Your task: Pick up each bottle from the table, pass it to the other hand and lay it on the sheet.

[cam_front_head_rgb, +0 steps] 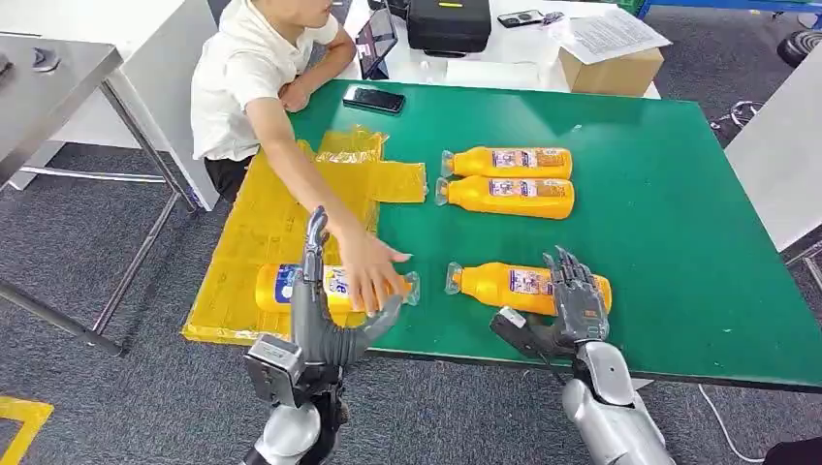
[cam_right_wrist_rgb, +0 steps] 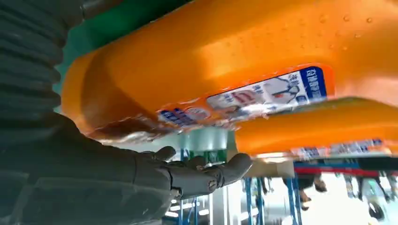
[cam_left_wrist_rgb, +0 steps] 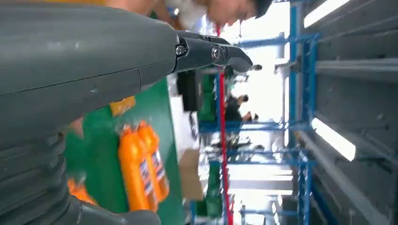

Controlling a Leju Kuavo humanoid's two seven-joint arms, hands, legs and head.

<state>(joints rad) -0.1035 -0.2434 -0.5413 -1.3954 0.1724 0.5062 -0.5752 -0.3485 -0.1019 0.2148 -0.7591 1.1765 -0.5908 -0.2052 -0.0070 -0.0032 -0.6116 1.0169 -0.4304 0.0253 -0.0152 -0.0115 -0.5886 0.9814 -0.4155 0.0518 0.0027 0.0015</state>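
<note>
Near bottle (cam_front_head_rgb: 528, 287) lies on the green desk (cam_front_head_rgb: 679, 242); my right hand (cam_front_head_rgb: 572, 308) sits over its base, fingers apart, not gripping. Left hand (cam_front_head_rgb: 325, 310) spread, empty, beside sheet (cam_front_head_rgb: 262, 223) bottle (cam_front_head_rgb: 291, 288) under a person's hand (cam_front_head_rgb: 371, 271). Risk: collision, or the bottle rolls.

Both arms reach forward: left hand (cam_front_head_rgb: 325, 320) raised with fingers spread, right hand (cam_front_head_rgb: 567, 305) likewise spread.

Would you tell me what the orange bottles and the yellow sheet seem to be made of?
Orange bottles: probably smooth glossy plastic, given the highlights, with clear caps and printed labels. Yellow sheet: likely thin plastic film, since it wrinkles and shines.
</note>
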